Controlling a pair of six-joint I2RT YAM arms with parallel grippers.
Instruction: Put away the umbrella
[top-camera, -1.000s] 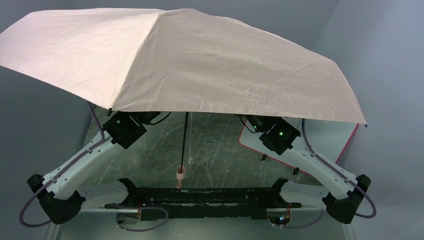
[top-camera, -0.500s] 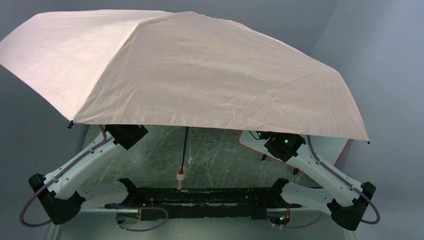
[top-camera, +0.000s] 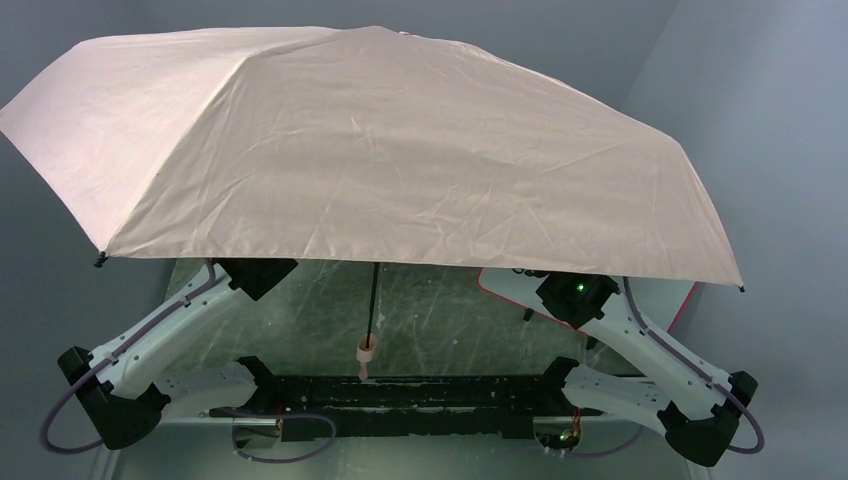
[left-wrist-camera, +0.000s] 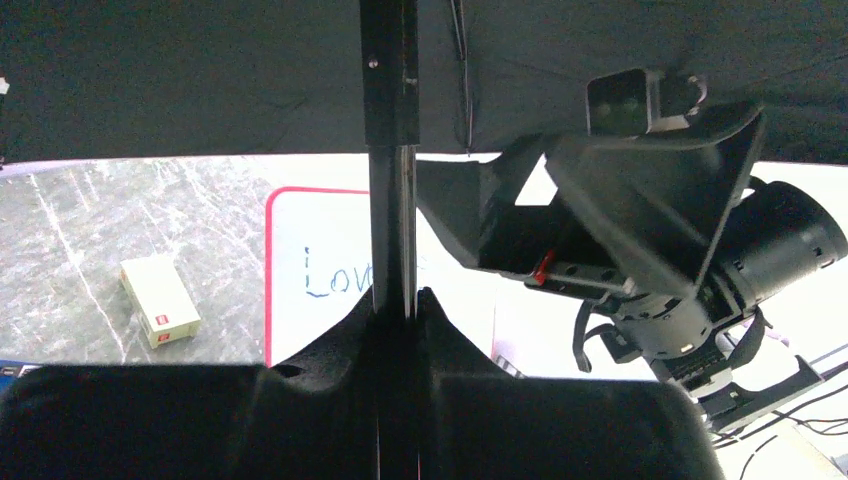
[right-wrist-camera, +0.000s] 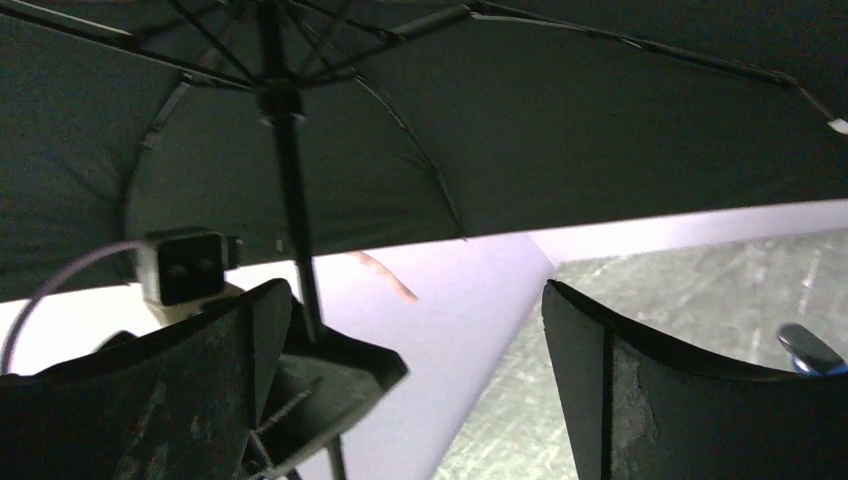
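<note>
My left claw (left-wrist-camera: 392, 305) is clamped on the umbrella (top-camera: 380, 150) shaft, with the canopy spread wide above it. My right claw (right-wrist-camera: 420, 390) gapes empty near the shaft. I judge nothing is done yet: collapsing, strapping and stowing all remain.

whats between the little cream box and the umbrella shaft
In the left wrist view: bare table, then the red-edged whiteboard, between the box and the umbrella shaft.
</note>
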